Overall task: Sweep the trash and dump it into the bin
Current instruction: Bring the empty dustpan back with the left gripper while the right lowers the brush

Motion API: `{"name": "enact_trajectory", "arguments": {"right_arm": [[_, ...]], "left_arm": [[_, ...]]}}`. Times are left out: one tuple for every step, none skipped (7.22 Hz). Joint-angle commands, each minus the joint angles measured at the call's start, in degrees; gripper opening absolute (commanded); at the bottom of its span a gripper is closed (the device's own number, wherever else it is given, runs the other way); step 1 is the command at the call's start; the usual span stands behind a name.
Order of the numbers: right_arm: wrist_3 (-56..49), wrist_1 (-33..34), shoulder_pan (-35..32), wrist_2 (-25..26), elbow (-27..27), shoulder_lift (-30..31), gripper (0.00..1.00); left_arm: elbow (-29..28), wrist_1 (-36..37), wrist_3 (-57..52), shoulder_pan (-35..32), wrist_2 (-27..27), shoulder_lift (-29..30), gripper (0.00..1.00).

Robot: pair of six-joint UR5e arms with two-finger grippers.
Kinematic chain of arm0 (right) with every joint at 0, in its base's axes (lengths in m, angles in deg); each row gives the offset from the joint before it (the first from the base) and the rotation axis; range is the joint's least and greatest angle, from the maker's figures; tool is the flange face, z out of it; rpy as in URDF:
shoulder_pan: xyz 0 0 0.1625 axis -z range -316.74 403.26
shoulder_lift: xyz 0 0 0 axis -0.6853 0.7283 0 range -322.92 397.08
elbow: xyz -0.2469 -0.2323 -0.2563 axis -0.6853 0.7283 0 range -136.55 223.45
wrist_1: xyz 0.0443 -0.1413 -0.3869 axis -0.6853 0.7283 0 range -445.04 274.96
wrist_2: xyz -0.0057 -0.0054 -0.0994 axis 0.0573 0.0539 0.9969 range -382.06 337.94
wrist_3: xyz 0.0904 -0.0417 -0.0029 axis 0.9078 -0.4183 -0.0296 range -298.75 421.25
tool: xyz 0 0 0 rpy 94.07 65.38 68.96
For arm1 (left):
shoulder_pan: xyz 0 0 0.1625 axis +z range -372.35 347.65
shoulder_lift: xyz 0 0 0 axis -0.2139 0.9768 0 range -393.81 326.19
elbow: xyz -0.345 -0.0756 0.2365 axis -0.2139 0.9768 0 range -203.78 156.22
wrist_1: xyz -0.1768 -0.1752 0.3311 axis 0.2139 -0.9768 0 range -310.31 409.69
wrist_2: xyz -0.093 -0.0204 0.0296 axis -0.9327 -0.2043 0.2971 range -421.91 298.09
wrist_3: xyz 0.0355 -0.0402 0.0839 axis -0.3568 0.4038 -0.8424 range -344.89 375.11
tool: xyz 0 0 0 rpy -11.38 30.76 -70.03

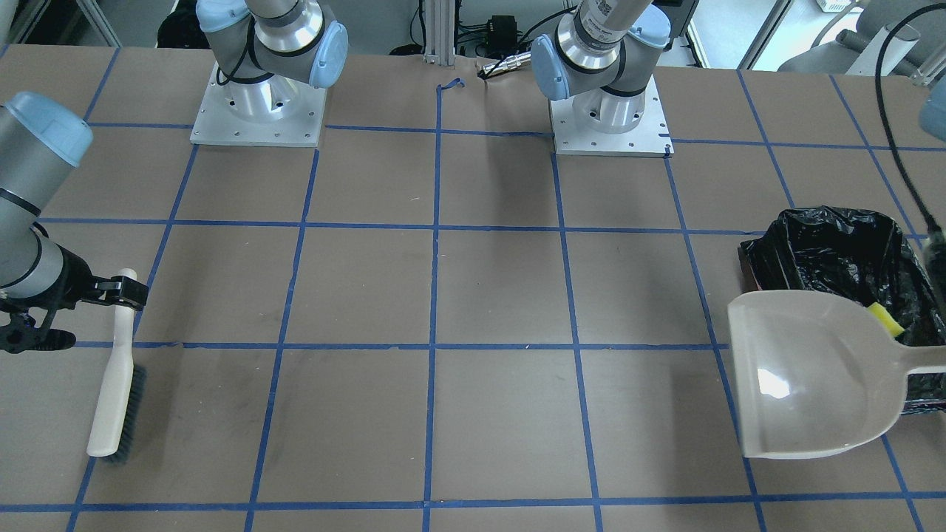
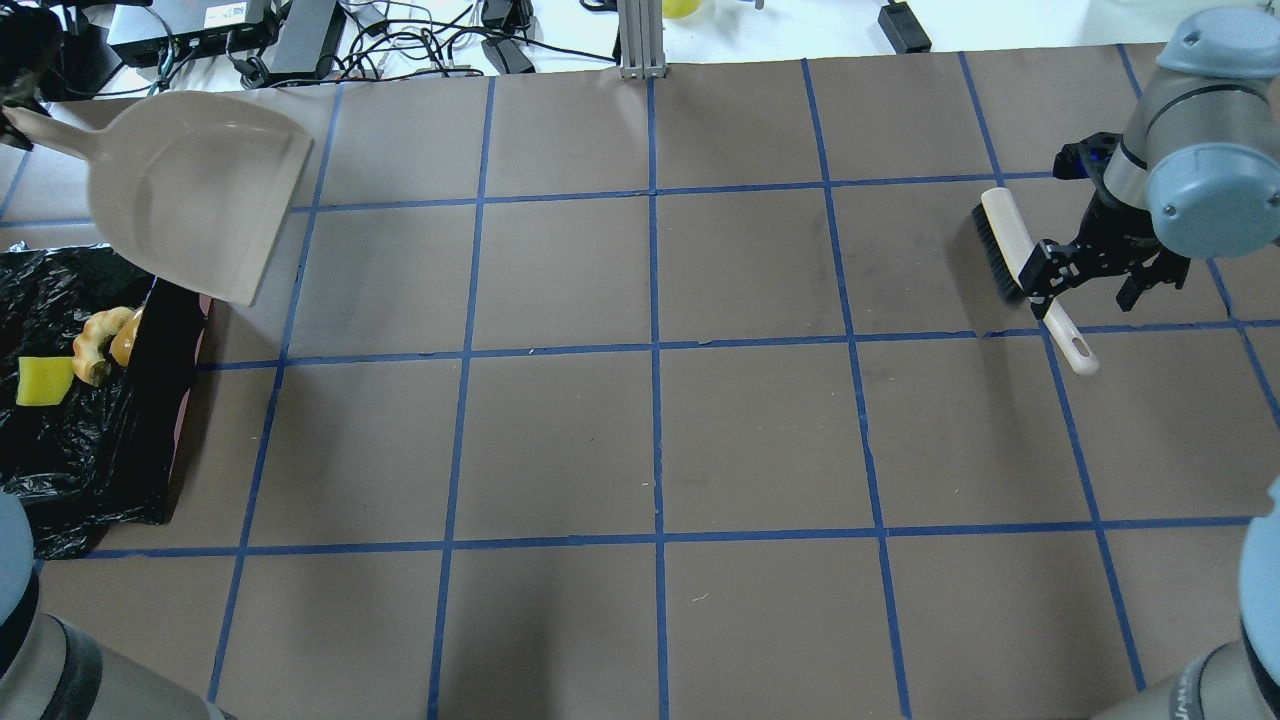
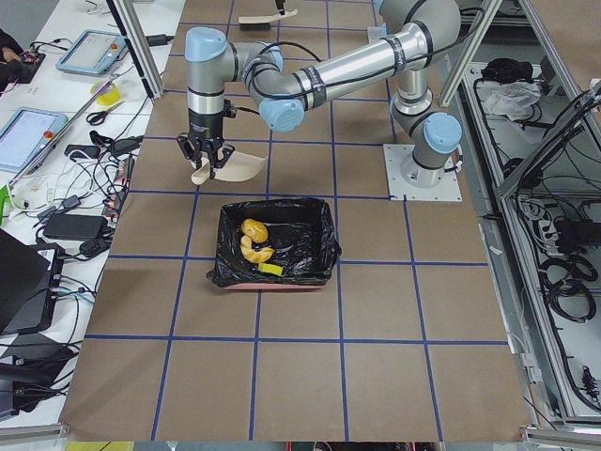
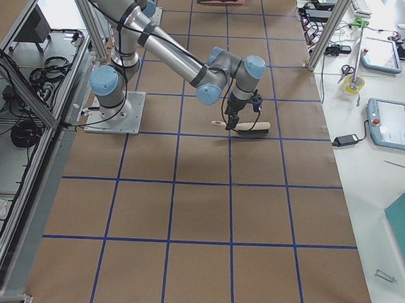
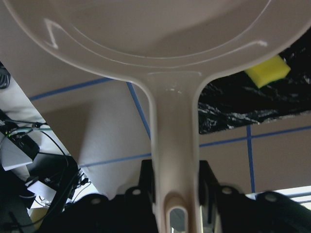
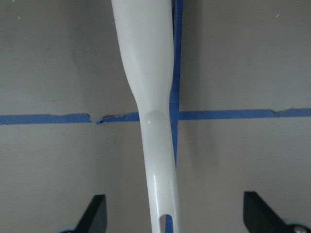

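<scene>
One brown table [image 2: 650,450], gridded with blue tape [image 2: 655,345], fills every wide view. Seen from overhead, the left arm [image 3: 329,70] reaches to the table's 10 o'clock corner and the right arm [image 4: 173,58] to its 2 o'clock area. The bin [image 2: 100,480], lined with black plastic, stands at the table's 9 o'clock edge. Just beyond its far rim, at about 1 o'clock from it, hangs the dustpan [image 2: 190,190]. It is held off the table, with its mouth facing 4 o'clock and its handle running back toward 10 o'clock. The left gripper [image 5: 176,179] has its jaws pressed against both sides of that handle. The brush [image 2: 1000,235] lies on the table with its bristles on the 9 o'clock side and its handle tip pointing to 5 o'clock. The right gripper [image 2: 1085,285] sits over the handle with its jaws spread wide, and the wrist view shows clear gaps on both sides. All the trash is inside the bin. The slice [image 2: 92,345] lies against the lump [image 2: 128,340], which is at its 3 o'clock, and the sponge [image 2: 45,380] is just beside the slice at its 8 o'clock.
</scene>
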Motion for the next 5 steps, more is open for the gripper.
{"name": "enact_trajectory", "arguments": {"right_arm": [[1.2,-3.9,-0.2,-2.5,2.7,4.9,1.00],[1.5,-7.6,-0.2,-9.1,2.7,7.3,1.00],[5.3,-9.4,-0.6,-10.9,2.8,11.4,1.00],[6.7,-12.5,-1.6,-11.7,2.7,14.8,1.00],[7.0,-13.8,-4.5,-11.7,2.8,17.6,1.00]], "left_arm": [[3.2,-0.9,9.6,-3.9,-5.3,3.2,0.00],[4.3,-0.9,13.9,-5.9,-6.2,4.6,0.00],[5.1,-0.1,17.5,-8.9,-5.8,5.7,0.00],[5.3,0.1,20.0,-11.4,-5.8,6.6,0.00],[5.6,0.7,20.5,-12.1,-6.0,7.9,0.00]]}}
